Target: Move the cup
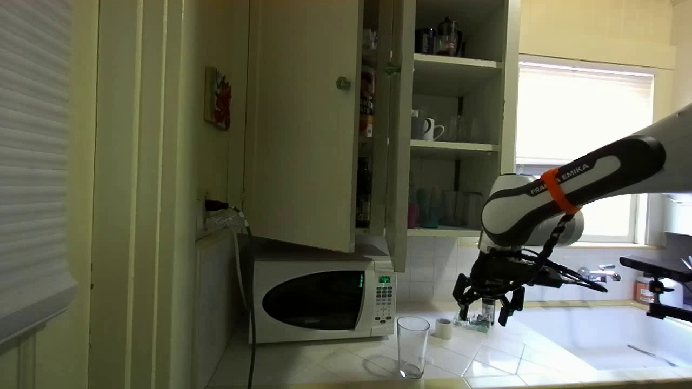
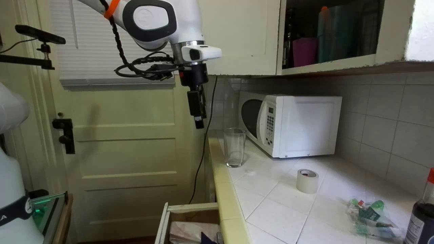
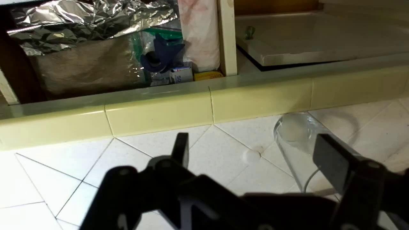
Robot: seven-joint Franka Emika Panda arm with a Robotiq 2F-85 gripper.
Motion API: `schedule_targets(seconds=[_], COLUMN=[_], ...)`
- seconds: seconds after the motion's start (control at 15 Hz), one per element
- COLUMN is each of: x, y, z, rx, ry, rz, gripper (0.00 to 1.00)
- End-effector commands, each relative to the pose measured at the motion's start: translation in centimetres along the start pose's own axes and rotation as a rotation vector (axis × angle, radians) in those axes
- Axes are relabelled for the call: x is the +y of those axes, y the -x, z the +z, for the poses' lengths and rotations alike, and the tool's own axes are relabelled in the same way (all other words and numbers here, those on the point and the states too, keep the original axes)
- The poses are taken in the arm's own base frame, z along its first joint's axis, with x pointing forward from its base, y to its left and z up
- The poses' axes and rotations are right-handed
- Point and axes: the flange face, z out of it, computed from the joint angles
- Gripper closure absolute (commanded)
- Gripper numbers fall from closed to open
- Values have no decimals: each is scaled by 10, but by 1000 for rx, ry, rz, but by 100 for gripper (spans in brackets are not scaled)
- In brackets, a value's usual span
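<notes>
Tall, clear, straight-sided drinking glass (image 2: 234,148) stands upright on white-tiled counter (image 2: 271,217) near boxy white microwave (image 2: 307,126); black two-jawed gripper (image 1: 484,321) hangs apart from it, jaws wide, holding nothing: no grasp yet, so lift, carry and set-down apparently remain.

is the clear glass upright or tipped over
Upright: in both exterior views, the glass stands on the tiled counter, open end up.

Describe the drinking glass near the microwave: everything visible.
The drinking glass looks like clear glass: tall, handleless, narrowing slightly toward its base. It looks empty and stands upright on the white tiled counter, near the yellow edging, forward of the microwave. Only the counter appears to touch it; the open gripper is apart.
</notes>
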Motion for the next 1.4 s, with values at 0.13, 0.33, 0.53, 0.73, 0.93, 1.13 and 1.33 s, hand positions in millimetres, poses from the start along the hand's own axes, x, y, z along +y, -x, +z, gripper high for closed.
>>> schedule_targets(seconds=[0.13, 0.33, 0.53, 0.73, 0.93, 1.13, 1.33], x=[-18, -35, -52, -64, -66, -61, -62], y=[-44, -67, -79, -74, -66, -60, -68], z=[0, 9, 22, 38, 47, 51, 52], rx=[40, 66, 96, 157, 275, 340, 323], ry=[-51, -125, -127, -72, -20, 51, 49], rz=[131, 97, 93, 84, 126, 172, 161], gripper=[0, 0, 0, 0, 0, 0, 0])
